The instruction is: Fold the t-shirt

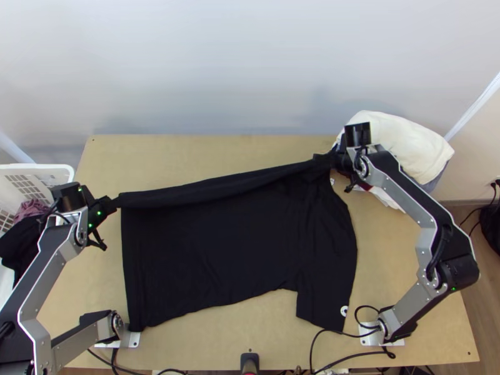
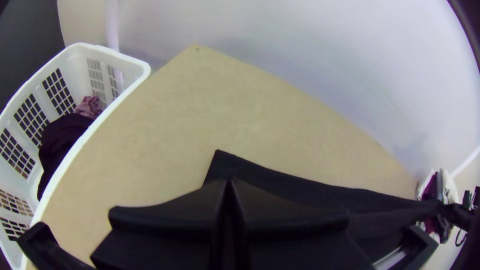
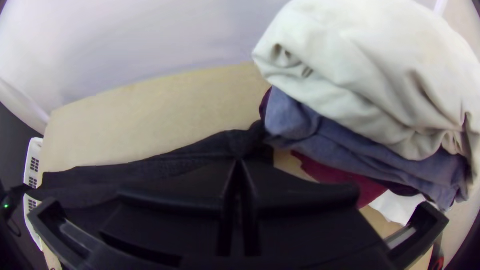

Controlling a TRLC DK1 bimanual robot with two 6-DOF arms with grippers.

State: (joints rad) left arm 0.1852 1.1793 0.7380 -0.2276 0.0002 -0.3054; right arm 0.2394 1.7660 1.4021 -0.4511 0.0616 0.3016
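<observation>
The t-shirt (image 1: pixel 219 250) lies mostly spread mid-frame. The left gripper (image 1: pixel 114 203), centre-left, and right gripper (image 1: pixel 332 160), upper right, pinch its upper edge at 2 places, likely keeping it taut for folding.

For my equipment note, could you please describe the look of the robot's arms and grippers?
The left arm and right arm have silver-grey links, black joints, black cables and small green lights. The left gripper and right gripper have wide, flat black fingers.
</observation>
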